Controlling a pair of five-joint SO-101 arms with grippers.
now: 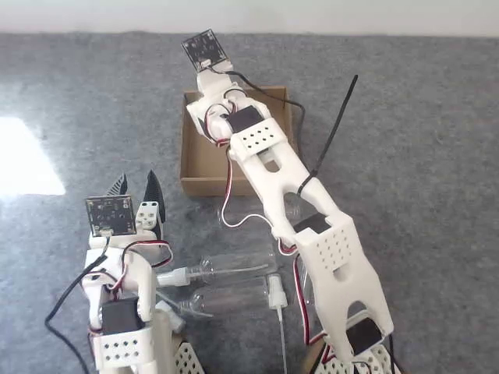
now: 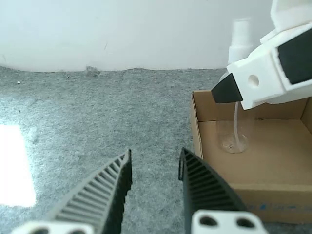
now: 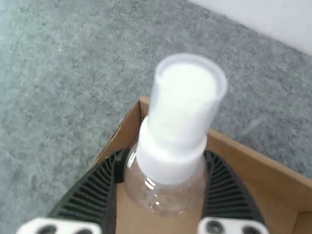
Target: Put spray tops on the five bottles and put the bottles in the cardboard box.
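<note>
R arm (image 1: pixel 274 160) stretched fwd over brown cardboard box (image 1: pixel 195 165), R pincer (image 3: pixel 165 163) clamped on upright clear plastic bottle (image 3: pixel 165 199) w/ white spray top (image 3: pixel 183 107); L pincer (image 2: pixel 156 161) agape, empty.

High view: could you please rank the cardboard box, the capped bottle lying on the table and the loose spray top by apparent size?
1. cardboard box, clearly the largest
2. capped bottle
3. loose spray top, the smallest
</note>
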